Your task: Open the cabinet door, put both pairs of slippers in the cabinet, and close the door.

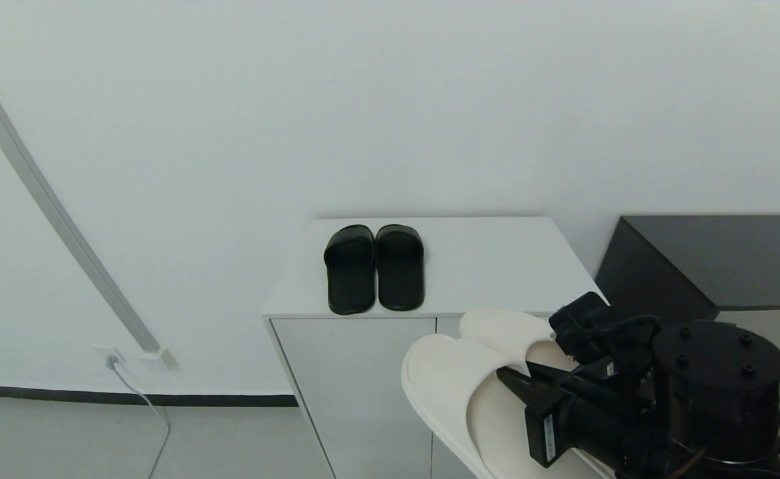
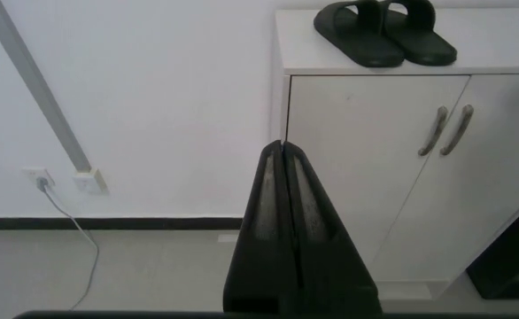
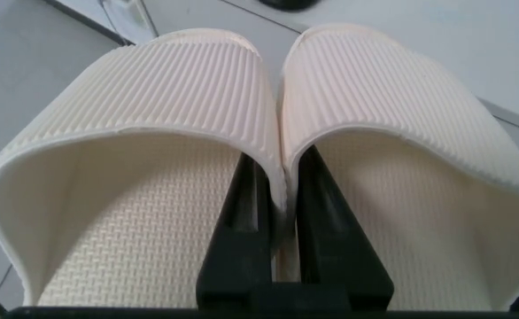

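White slippers: the 2 white slippers point(image 3: 153, 115) are up in the air, side by side, in front of the cabinet point(image 1: 496, 266). Their toes point at it.
Right pincer: the right pincer point(image 3: 279, 168) is clenched on the white slippers. Its 2 fingers point(image 3: 237, 239) go 1 into each slipper and squeeze the 2 inner sides together.
Why held this way: I think 1 squeeze in the middle lets 1 arm carry the whole pair at once, so both slippers can go in together.
Black slippers: the 2 black slippers point(image 1: 374, 267) lie flat on top of the cabinet, close to its front edge. They touch each other. No pincer touches them.
Doors: the 2 doors point(image 2: 366, 159) are shut. The 2 handles point(image 2: 432, 131) stand next to each other in the middle.
Left pincer: the left pincer point(image 2: 282, 151) is pressed closed with nothing in it. It hangs low, in front of the cabinet's left side, well apart from the handles.
Where things lie: the handles are up and to the side of the left pincer. The black slippers are higher up, near the left side of the top.
What comes next: I think a door must open first, because the white slippers have no way in. The free left pincer looks like the 1 to pull a handle.
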Tool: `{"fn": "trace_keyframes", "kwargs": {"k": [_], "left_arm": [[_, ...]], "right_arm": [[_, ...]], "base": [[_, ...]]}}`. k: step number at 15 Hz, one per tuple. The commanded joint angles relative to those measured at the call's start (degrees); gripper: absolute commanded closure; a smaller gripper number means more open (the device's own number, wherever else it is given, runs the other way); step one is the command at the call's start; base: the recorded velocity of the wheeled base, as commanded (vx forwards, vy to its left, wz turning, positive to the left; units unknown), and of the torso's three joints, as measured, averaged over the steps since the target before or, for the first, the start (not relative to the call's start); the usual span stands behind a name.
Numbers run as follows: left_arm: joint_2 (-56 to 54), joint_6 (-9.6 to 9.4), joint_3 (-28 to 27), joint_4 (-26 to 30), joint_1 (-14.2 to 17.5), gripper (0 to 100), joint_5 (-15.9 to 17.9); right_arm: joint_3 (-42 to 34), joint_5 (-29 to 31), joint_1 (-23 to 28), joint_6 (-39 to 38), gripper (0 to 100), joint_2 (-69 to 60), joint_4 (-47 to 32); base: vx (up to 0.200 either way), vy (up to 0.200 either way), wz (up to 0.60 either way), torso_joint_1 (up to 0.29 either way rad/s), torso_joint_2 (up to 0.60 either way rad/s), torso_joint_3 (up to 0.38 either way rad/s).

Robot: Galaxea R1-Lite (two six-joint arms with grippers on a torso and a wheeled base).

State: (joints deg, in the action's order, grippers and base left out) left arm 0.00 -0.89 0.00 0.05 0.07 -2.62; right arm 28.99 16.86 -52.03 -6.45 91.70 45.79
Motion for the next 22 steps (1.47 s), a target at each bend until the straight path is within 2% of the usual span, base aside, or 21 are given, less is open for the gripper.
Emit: {"fn": "trace_keyframes", "kwargs": {"k": [1, 18, 19, 22], "left_arm": [[0.0, 0.01, 0.0, 0.04, 0.01, 100, -0.02], [0.0, 0.01, 0.0, 0.04, 0.01, 100, -0.02], [0.0, 0.01, 0.0, 0.04, 0.01, 0, -0.1], [0.0, 0.01, 0.0, 0.04, 0.01, 0, -0.1]], "right_arm": [[-0.16, 0.1, 0.09, 0.03, 100, 0.68, 0.0], [-1.22, -0.95, 0.09, 0.03, 100, 0.85, 0.0], [-1.22, -0.95, 0.09, 0.03, 100, 0.85, 0.0], [-1.39, -0.95, 0.09, 0.03, 100, 0.76, 0.0]], "base": [[0.0, 0.0, 0.0, 0.0, 0.0, 0.0], [0.0, 0.0, 0.0, -0.011, 0.03, 0.014], [0.0, 0.0, 0.0, -0.149, 0.33, 0.198], [0.0, 0.0, 0.0, -0.15, 0.36, 0.201]]}}
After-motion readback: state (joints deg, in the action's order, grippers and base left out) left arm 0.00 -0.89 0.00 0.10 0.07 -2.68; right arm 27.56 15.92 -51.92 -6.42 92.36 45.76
